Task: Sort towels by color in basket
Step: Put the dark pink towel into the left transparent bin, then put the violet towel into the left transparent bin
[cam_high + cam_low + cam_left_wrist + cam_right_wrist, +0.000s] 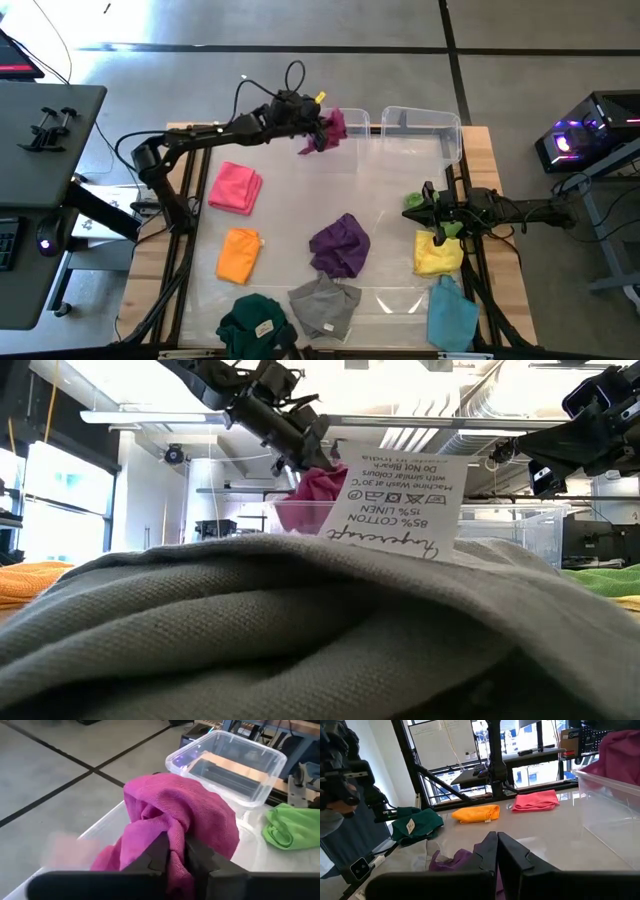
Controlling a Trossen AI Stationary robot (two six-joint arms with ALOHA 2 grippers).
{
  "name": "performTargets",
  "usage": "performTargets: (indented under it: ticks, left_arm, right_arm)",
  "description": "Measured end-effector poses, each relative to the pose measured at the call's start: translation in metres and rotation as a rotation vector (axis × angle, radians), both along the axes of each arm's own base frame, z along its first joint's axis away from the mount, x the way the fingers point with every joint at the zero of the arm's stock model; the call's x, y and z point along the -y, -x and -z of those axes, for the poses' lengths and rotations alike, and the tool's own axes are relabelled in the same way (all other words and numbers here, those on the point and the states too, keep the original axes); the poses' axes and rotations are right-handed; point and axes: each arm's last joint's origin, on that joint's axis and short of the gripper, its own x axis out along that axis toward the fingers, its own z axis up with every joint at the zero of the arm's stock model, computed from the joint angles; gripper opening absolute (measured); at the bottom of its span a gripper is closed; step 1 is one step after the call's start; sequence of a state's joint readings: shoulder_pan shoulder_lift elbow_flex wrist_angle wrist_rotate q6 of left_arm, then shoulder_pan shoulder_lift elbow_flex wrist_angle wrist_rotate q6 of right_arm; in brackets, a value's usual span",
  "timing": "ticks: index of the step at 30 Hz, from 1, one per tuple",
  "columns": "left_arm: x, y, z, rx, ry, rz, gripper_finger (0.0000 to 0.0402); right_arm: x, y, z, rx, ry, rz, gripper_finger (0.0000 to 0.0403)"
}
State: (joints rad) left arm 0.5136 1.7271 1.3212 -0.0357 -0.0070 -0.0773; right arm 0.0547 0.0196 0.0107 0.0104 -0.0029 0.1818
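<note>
My left gripper (316, 128) reaches to the table's far edge, shut on a magenta towel (332, 126) over a clear bin (352, 128). A second clear bin (422, 124) stands to its right. On the table lie pink (236, 187), orange (238, 254), purple (340, 245), grey (325, 305), dark green (255, 320), yellow (437, 252), light green (432, 207) and light blue (450, 310) towels. My right gripper (497, 852) waits shut at the table's right side, by the light green towel. My left gripper pinches a bunched fold of the magenta towel (176, 851) between its two fingers; several layers show there. The fingers slant downward to the right, along the table's far edge. The towel hangs bunched in front of and below the fingers, and its lower end (300, 512) shows behind the clear bin's wall.
The grey towel (300, 630) with its white care label (395, 510) fills the low view's foreground. The table's dark frame (185, 200) runs along its left and right sides. Bare tabletop (300, 190) lies between the pink towel and the bins.
</note>
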Motion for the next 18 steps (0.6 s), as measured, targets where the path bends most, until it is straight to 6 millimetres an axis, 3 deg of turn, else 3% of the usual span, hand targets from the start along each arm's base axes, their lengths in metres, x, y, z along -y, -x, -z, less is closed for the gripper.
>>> performTargets:
  ticks: [11, 15, 18]
  left_arm:
    - [-0.001, 0.002, 0.002, -0.013, 0.023, -0.013, 0.0165]
    - [0.005, 0.003, -0.007, -0.005, -0.017, 0.006, 0.0174]
    - [0.022, 0.000, -0.020, -0.013, -0.092, 0.056, 0.0164]
  right_arm:
    - [0.000, 0.000, 0.000, 0.000, 0.000, 0.000, 0.0002]
    - [0.000, 0.000, 0.000, 0.000, 0.000, 0.000, 0.0002]
    - [0.000, 0.000, 0.000, 0.000, 0.000, 0.000, 0.0002]
